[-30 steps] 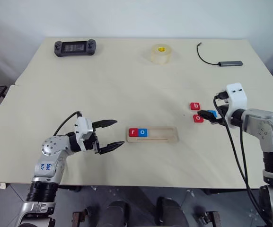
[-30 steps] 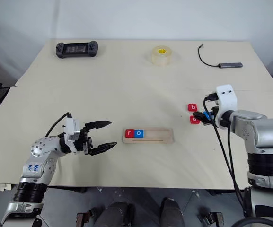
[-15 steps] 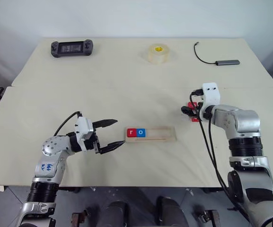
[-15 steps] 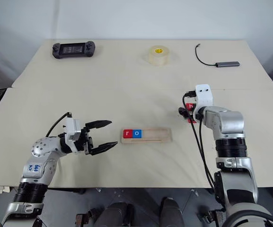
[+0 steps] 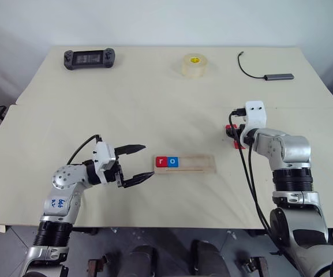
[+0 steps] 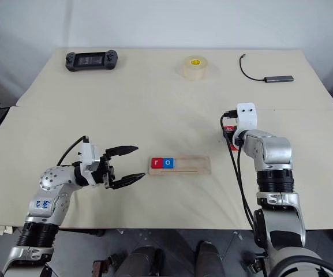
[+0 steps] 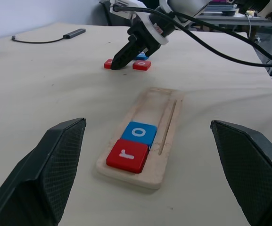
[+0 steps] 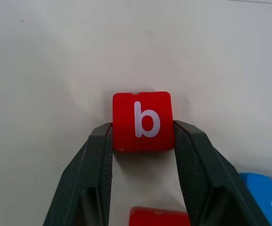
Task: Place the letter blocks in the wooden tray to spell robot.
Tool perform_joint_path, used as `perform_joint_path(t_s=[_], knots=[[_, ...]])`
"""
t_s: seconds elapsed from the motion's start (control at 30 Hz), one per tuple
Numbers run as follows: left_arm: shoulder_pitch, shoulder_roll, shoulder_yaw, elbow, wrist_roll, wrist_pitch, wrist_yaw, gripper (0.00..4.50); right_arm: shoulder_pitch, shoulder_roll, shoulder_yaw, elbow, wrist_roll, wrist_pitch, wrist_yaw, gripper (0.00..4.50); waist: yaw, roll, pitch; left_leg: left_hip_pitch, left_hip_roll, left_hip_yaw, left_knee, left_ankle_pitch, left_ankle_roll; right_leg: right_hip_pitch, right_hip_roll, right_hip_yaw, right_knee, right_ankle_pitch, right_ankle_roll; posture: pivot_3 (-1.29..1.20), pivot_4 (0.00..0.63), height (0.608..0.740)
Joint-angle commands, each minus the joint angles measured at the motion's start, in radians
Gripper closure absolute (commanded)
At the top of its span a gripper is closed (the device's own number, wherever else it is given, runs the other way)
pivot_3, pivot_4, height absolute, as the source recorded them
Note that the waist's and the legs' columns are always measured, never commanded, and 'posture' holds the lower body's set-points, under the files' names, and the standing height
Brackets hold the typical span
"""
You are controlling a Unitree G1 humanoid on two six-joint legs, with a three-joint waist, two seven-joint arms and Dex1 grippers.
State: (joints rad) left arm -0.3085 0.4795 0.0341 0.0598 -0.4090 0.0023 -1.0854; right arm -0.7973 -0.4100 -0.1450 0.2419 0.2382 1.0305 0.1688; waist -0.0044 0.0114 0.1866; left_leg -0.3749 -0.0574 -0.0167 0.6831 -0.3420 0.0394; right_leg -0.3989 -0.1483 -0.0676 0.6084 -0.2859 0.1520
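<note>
The wooden tray (image 5: 198,163) lies mid-table with a red r block (image 5: 161,162) and a blue o block (image 5: 173,162) side by side at its left end. My right gripper (image 8: 143,128) is shut on the red b block (image 8: 143,120), one finger against each side, and the block rests on the table. Beside it lie a blue t block (image 8: 267,200) and another red block (image 8: 159,217). In the left eye view, this gripper (image 5: 231,131) is to the right of the tray. My left gripper (image 5: 148,162) hovers open and empty just left of the tray.
A black game controller (image 5: 89,57) lies at the far left of the table, a tape roll (image 5: 195,64) at the far middle, and a grey hub with a black cable (image 5: 270,75) at the far right. Bare tabletop surrounds the tray.
My right gripper has moved from beside the o and t blocks over to the b block and closed on it. The left arm has stayed still.
</note>
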Motion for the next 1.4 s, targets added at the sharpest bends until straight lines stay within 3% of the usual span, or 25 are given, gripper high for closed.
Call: perform_joint_path(t_s=[0.03, 0.3, 0.4, 0.53, 0.7, 0.9, 1.0, 1.07, 1.17, 1.23, 1.3, 1.4], knots=[[-0.027, -0.009, -0.009, 0.016, -0.001, -0.013, -0.009, 0.00, 0.020, -0.020, -0.057, -0.182, 0.037, 0.082, 0.002, 3.04, 0.000, 0.000, 0.000, 0.000, 0.000, 0.000, 0.000, 0.000, 0.000, -0.001, 0.000, 0.000, 0.000, 0.000, 0.000, 0.00, 0.150, 0.740], [-0.089, -0.018, -0.037, 0.092, 0.000, -0.026, -0.067, 0.00, 0.217, -0.016, -0.166, -0.707, 0.111, 0.451, -0.008, 3.04, 0.005, 0.000, 0.000, -0.001, 0.000, -0.001, 0.000, 0.000, 0.000, -0.001, 0.000, 0.000, 0.001, 0.000, 0.000, 0.00, 0.150, 0.740], [-0.115, -0.018, -0.036, 0.129, 0.001, -0.037, -0.084, 0.00, 0.309, 0.041, -0.213, -0.854, 0.100, 0.550, -0.028, 3.04, 0.005, 0.000, 0.000, -0.001, 0.000, 0.000, 0.000, 0.000, 0.000, -0.001, 0.000, 0.001, 0.001, 0.000, 0.000, 0.00, 0.150, 0.740], [-0.129, -0.022, -0.041, 0.149, -0.001, -0.043, -0.100, 0.00, 0.406, 0.132, -0.223, -0.943, 0.067, 0.584, -0.069, 3.04, 0.002, 0.000, 0.000, -0.001, 0.000, 0.001, 0.000, 0.000, 0.000, -0.002, 0.000, 0.003, 0.001, 0.000, 0.000, 0.00, 0.150, 0.740], [-0.131, -0.025, -0.043, 0.143, 0.000, -0.041, -0.106, 0.00, 0.435, 0.162, -0.204, -0.960, 0.046, 0.584, -0.085, 3.04, 0.002, 0.000, 0.000, -0.001, -0.001, 0.003, -0.001, 0.000, 0.000, -0.005, 0.000, 0.005, 0.004, 0.000, 0.000, 0.00, 0.150, 0.740], [-0.120, -0.017, -0.031, 0.119, -0.006, -0.033, -0.104, 0.00, 0.416, 0.135, -0.197, -0.923, 0.067, 0.584, -0.042, 1.05, 0.002, 0.000, 0.000, -0.001, -0.001, 0.003, -0.001, 0.000, 0.000, -0.006, 0.000, 0.005, 0.004, 0.000, 0.000, 0.00, 0.150, 0.740], [-0.098, 0.002, -0.033, 0.078, -0.032, 0.023, -0.120, 0.00, 0.394, -0.014, -0.189, -0.879, 0.123, 0.571, 0.075, 0.06, 0.003, 0.000, 0.000, -0.001, -0.001, 0.004, -0.001, 0.000, 0.000, -0.006, 0.000, 0.006, 0.004, 0.000, 0.000, 0.00, 0.150, 0.740], [-0.082, 0.014, -0.041, 0.048, -0.038, 0.038, -0.137, 0.00, 0.407, -0.164, -0.153, -0.824, 0.169, 0.551, 0.174, 0.02, 0.004, 0.000, 0.000, -0.001, -0.001, 0.003, -0.001, 0.000, 0.001, -0.006, 0.000, 0.005, 0.003, 0.000, 0.000, 0.00, 0.150, 0.740], [-0.076, 0.007, -0.038, 0.041, -0.025, 0.012, -0.125, 0.00, 0.447, -0.340, -0.106, -0.717, 0.195, 0.343, 0.352, 0.02, 0.004, -0.001, 0.000, -0.002, -0.001, 0.003, -0.002, 0.000, 0.001, -0.005, 0.000, 0.005, 0.002, 0.000, 0.000, 0.00, 0.150, 0.740], [-0.078, 0.002, -0.033, 0.042, -0.020, 0.003, -0.116, 0.00, 0.496, -0.448, -0.062, -0.620, 0.178, 0.049, 0.571, 0.02, 0.004, -0.001, 0.000, -0.002, -0.001, 0.003, -0.002, 0.000, 0.001, -0.004, 0.000, 0.004, 0.000, 0.000, 0.000, 0.00, 0.150, 0.740], [-0.078, 0.001, -0.031, 0.040, -0.018, 0.000, -0.110, 0.00, 0.522, -0.508, -0.021, -0.509, 0.149, -0.241, 0.766, 0.02, 0.003, -0.001, 0.001, -0.001, 0.000, 0.004, -0.002, 0.000, 0.001, -0.002, 0.001, 0.004, -0.002, 0.000, 0.000, 0.00, 0.150, 0.740], [-0.072, 0.004, -0.027, 0.035, -0.018, -0.009, -0.101, 0.00, 0.487, -0.561, 0.067, -0.321, 0.092, -0.487, 0.936, 0.02, 0.000, -0.002, 0.001, 0.001, 0.000, 0.005, -0.001, 0.000, 0.002, 0.000, 0.001, 0.004, -0.003, 0.000, 0.001, 0.00, 0.150, 0.740]])
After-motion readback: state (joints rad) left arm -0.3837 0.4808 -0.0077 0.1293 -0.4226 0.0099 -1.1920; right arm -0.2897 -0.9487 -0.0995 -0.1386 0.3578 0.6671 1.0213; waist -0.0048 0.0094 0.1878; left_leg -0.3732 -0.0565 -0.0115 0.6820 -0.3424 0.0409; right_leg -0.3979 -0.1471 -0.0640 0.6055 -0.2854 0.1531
